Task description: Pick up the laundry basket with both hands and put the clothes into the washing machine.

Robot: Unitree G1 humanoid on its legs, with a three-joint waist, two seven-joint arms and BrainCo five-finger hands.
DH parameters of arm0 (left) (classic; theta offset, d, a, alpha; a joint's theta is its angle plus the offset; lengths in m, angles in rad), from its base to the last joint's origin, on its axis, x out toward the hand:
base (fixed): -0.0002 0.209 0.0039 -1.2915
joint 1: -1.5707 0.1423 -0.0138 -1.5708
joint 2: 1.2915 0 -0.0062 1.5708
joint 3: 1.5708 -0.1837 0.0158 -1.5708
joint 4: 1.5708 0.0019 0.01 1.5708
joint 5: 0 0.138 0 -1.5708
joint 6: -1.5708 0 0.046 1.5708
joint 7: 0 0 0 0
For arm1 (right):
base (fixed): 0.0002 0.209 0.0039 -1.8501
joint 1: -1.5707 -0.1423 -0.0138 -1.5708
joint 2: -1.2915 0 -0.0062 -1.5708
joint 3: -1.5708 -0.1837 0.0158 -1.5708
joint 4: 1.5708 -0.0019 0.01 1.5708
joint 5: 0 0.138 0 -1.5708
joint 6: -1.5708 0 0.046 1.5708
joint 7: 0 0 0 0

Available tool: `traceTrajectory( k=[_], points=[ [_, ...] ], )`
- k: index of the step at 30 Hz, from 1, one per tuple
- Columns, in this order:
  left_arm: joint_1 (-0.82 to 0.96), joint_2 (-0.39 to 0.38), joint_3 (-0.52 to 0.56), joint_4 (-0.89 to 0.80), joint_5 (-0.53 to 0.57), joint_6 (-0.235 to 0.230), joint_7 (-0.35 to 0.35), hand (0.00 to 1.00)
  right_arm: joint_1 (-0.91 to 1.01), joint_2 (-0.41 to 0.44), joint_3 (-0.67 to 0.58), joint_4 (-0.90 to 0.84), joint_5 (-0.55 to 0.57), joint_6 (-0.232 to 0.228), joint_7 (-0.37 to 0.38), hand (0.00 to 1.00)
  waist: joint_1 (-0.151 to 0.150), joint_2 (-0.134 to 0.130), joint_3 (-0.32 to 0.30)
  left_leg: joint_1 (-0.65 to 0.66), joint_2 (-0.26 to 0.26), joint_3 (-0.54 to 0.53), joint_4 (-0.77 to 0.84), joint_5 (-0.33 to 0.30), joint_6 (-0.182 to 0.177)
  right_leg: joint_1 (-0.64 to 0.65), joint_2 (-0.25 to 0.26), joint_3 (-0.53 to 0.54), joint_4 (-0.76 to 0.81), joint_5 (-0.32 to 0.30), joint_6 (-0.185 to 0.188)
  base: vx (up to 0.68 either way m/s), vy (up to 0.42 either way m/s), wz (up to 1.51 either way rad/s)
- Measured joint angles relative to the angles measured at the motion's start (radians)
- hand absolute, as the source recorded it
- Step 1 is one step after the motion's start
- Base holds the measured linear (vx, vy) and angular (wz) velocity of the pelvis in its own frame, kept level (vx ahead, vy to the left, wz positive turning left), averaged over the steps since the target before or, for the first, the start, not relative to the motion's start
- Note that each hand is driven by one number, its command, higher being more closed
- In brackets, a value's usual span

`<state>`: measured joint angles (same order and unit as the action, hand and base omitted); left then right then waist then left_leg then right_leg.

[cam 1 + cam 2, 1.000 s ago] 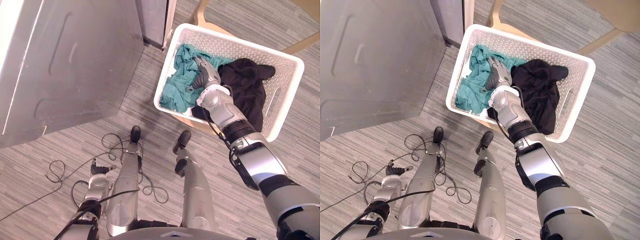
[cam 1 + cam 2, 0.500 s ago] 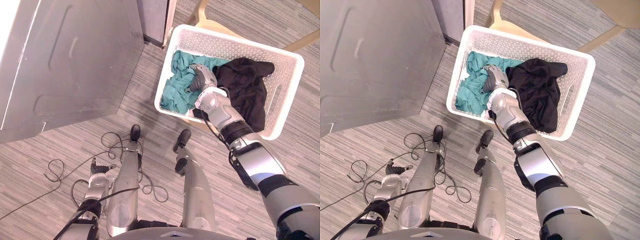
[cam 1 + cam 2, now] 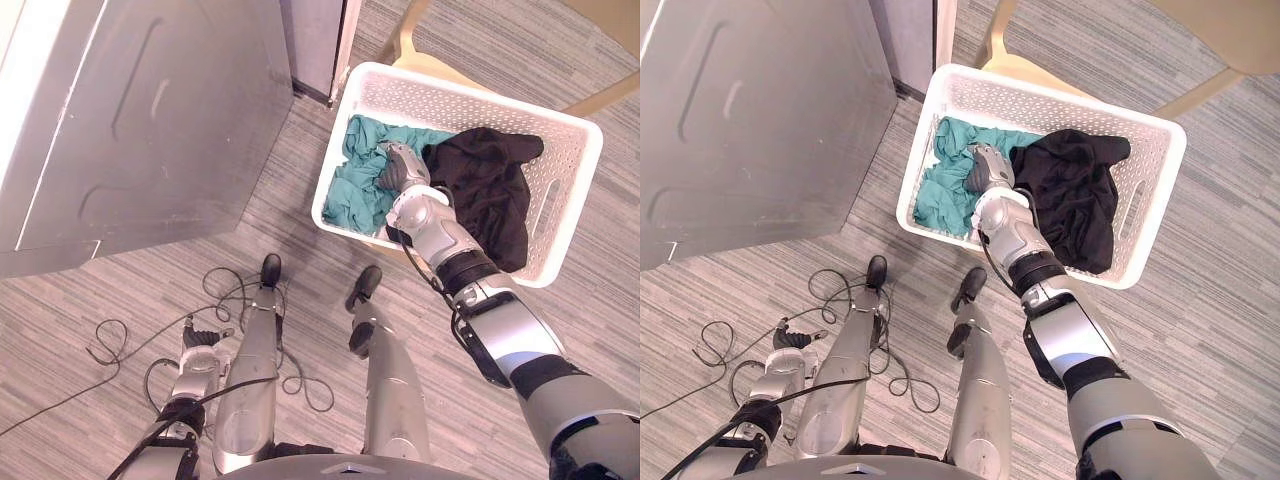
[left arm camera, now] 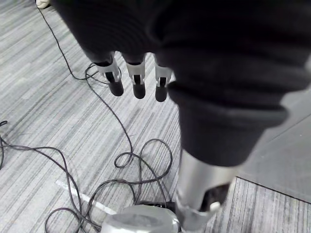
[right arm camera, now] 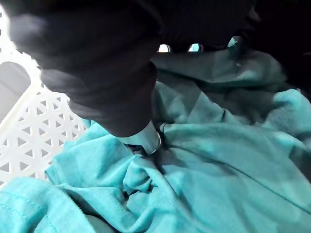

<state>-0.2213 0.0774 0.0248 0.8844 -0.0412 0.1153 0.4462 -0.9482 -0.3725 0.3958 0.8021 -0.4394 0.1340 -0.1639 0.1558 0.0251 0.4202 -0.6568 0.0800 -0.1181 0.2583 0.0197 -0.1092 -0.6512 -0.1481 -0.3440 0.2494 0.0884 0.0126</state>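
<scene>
Teal cloth (image 3: 350,195) bunches in right robot hand (image 3: 397,172) inside white basket (image 3: 470,100).

The right arm (image 3: 500,330) stretches forward, right hand (image 3: 396,171) bent downward. The left hand (image 3: 202,339) hangs low, fingers (image 4: 138,78) loosely straight.

Right arm (image 3: 500,325), on the laundry basket (image 3: 450,100) side, was silver-grey shells with black bands at the joints and a rounded silver block at the wrist. Right hand (image 3: 398,172) had a dark ribbed cover over thumb and palm. Left hand (image 4: 146,29), well clear of the basket: same ribbed cover, silver fingers (image 4: 138,80), dark tips, black slots.
</scene>
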Motion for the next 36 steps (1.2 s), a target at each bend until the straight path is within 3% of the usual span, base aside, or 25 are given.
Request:
traceTrajectory(
  k=[3, 9, 11, 15, 18, 21, 25, 28, 33, 36],
  points=[
    [-0.001, -0.002, -0.005, -0.002, -0.026, 0.0, 0.005, 0.0, 0.03, 0.04, -0.12, 0.001, 0.105, -0.001, -0.046, 1.0, 0.004, 0.0, 0.0, 0.007, -0.001, 0.0, -0.001, 0.0, 0.0, 0.007, -0.001, 0.0, 0.0, 0.0, 0.0, 0.0, 0.0, 0.0],
    [-0.001, -0.021, 0.025, -0.016, -0.062, 0.0, 0.006, 0.0, 0.039, 0.101, -0.332, -0.002, 0.473, -0.034, -0.151, 1.0, 0.005, 0.0, 0.0, 0.009, -0.002, 0.003, -0.001, 0.001, 0.002, 0.007, -0.006, 0.002, 0.003, 0.001, 0.002, 0.0, 0.0, 0.0],
    [-0.001, -0.047, 0.058, -0.032, -0.096, -0.001, 0.007, 0.0, 0.037, 0.119, -0.417, -0.006, 0.802, -0.107, -0.195, 1.0, 0.005, 0.0, 0.0, 0.013, -0.001, 0.008, -0.002, 0.001, 0.002, 0.006, -0.007, 0.006, 0.006, 0.001, 0.002, 0.01, -0.019, -0.04],
    [-0.002, -0.09, 0.087, -0.069, -0.134, -0.005, 0.006, 0.0, 0.046, 0.153, -0.506, -0.053, 1.118, -0.185, -0.232, 1.0, 0.0, 0.0, 0.0, 0.013, 0.002, 0.016, -0.003, 0.001, 0.001, 0.001, -0.008, 0.01, 0.013, 0.001, 0.002, 0.01, -0.028, -0.04],
    [-0.002, -0.108, 0.091, -0.088, -0.152, -0.006, 0.006, 0.0, 0.052, 0.176, -0.542, -0.118, 1.277, -0.24, -0.258, 1.0, -0.004, 0.0, 0.0, 0.018, 0.002, 0.023, 0.0, 0.002, 0.001, 0.0, -0.011, 0.013, 0.019, 0.001, 0.002, 0.02, -0.027, -0.04],
    [-0.002, -0.121, 0.09, -0.091, -0.152, -0.006, 0.006, 0.0, 0.057, 0.198, -0.567, -0.19, 1.388, -0.288, -0.263, 1.0, -0.005, 0.0, 0.0, 0.039, 0.0, 0.039, 0.002, 0.002, 0.0, 0.007, -0.017, 0.027, 0.032, 0.0, 0.003, 0.02, -0.017, -0.06],
    [-0.001, -0.135, 0.086, -0.092, -0.152, -0.001, 0.004, 0.0, 0.08, 0.237, -0.564, -0.291, 1.444, -0.329, -0.265, 1.0, -0.028, -0.001, 0.0, 0.073, 0.002, 0.058, 0.004, -0.016, 0.007, 0.044, -0.025, 0.03, 0.054, -0.018, 0.006, -0.02, -0.014, 0.02],
    [0.008, -0.15, 0.077, -0.089, -0.154, 0.005, 0.003, 0.0, 0.095, 0.259, -0.528, -0.365, 1.472, -0.357, -0.265, 1.0, -0.048, -0.001, 0.001, 0.136, 0.032, 0.147, 0.003, -0.009, 0.011, 0.082, -0.042, 0.033, 0.097, -0.048, 0.011, 0.0, -0.022, 0.08],
    [0.034, -0.146, 0.069, -0.088, -0.183, 0.011, -0.006, 0.0, 0.157, 0.29, -0.456, -0.495, 1.503, -0.373, -0.261, 1.0, -0.059, -0.002, 0.0, 0.218, 0.018, 0.154, -0.001, -0.007, 0.012, 0.133, -0.064, 0.045, 0.152, -0.087, 0.019, 0.0, 0.0, 0.0],
    [0.073, -0.136, 0.058, -0.089, -0.19, 0.02, -0.019, 0.0, 0.263, 0.326, -0.398, -0.582, 1.505, -0.375, -0.258, 1.0, -0.076, -0.003, 0.0, 0.333, 0.007, 0.165, -0.03, -0.013, 0.01, 0.218, -0.08, 0.054, 0.181, -0.122, 0.029, 0.02, -0.003, -0.01]
  ],
)
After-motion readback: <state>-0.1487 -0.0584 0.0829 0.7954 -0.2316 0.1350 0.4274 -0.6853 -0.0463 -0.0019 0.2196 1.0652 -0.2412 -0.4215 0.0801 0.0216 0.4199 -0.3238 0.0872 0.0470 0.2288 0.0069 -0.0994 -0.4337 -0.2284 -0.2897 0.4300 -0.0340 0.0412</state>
